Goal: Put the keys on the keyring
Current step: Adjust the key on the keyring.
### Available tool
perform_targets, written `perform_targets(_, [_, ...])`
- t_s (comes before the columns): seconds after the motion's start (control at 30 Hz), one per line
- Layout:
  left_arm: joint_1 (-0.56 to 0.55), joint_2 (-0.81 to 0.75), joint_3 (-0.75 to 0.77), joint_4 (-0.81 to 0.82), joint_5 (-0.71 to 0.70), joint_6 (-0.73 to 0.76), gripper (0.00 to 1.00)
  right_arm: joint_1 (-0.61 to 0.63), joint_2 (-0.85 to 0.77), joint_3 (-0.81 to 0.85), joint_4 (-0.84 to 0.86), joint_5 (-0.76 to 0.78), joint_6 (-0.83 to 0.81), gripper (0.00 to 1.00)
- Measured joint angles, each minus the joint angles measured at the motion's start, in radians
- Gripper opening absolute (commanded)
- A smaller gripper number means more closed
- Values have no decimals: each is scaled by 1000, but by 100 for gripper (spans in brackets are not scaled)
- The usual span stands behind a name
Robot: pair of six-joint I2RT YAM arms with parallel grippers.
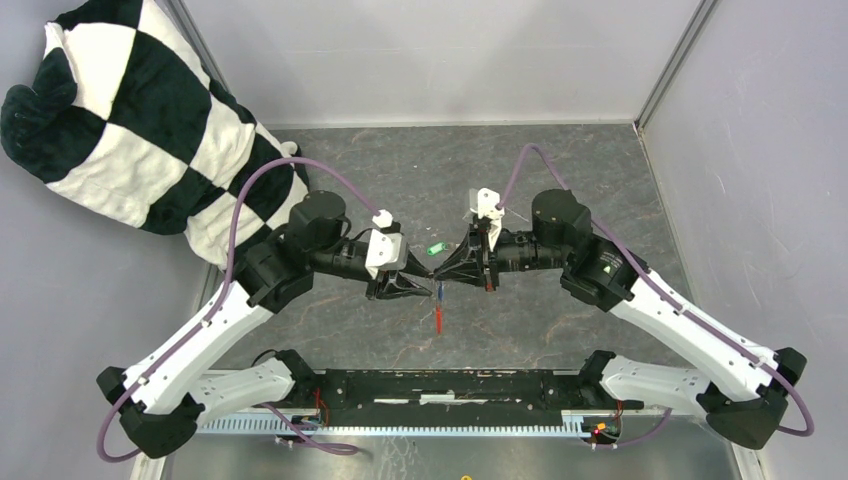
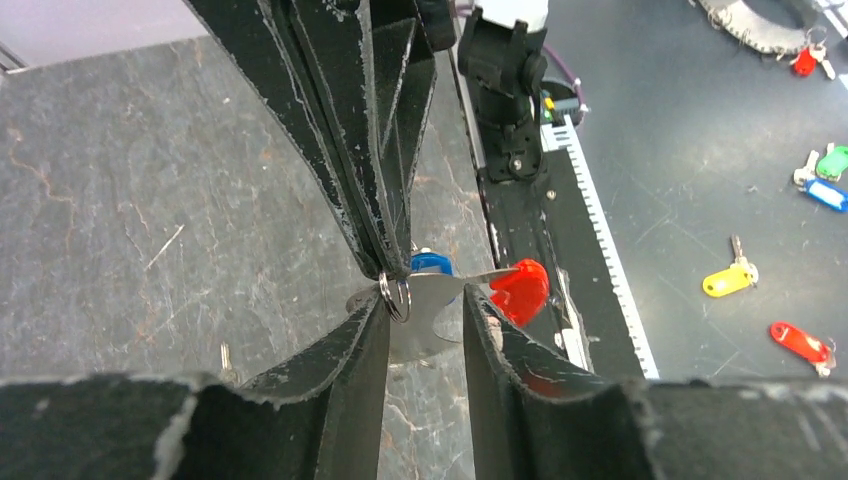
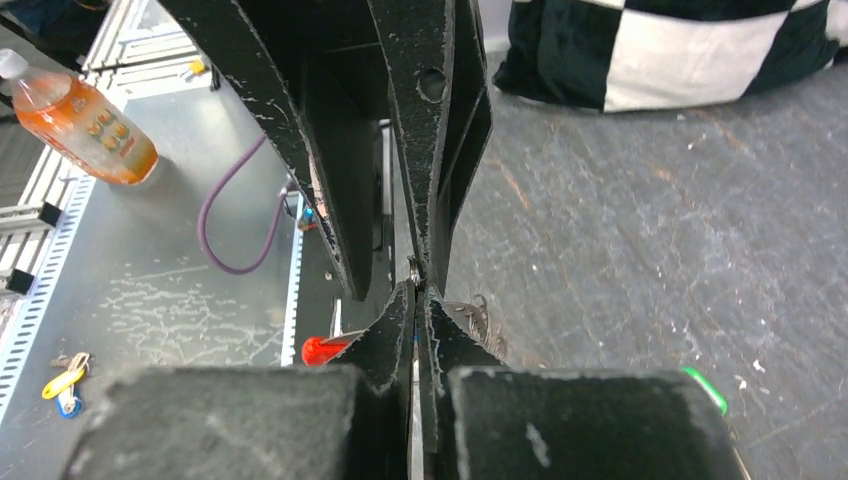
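My two grippers meet tip to tip above the middle of the table. The right gripper is shut, pinching the keyring's thin ring at its tips. The keyring's red tag hangs below. The left gripper is open, its fingers either side of a flat silver blade, with the left finger against the ring. The blue key head shows just behind the ring. The green key lies on the table beyond the grippers.
A black-and-white checkered cloth lies at the far left. The arms' black base rail runs along the near edge. Beyond the table lie spare tagged keys and an orange bottle.
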Motion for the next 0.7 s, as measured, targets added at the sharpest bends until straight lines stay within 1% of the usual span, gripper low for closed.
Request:
perform_targets(0.07, [0, 27, 28, -70, -2, 58, 35, 0, 18, 23, -60, 10, -29, 1])
perform_targets(0.17, [0, 56, 59, -133, -11, 119, 29, 1, 47, 69, -138, 18, -67, 1])
perform_targets(0.27, [0, 70, 76, -171, -17, 156, 27, 2, 69, 107, -198, 20, -97, 1])
perform_targets(0.43, [0, 85, 89, -206, -19, 184, 26, 10, 97, 146, -260, 31, -126, 1])
perform_targets(0.7, [0, 104, 93, -220, -29, 193, 17, 30, 120, 159, -293, 38, -142, 1])
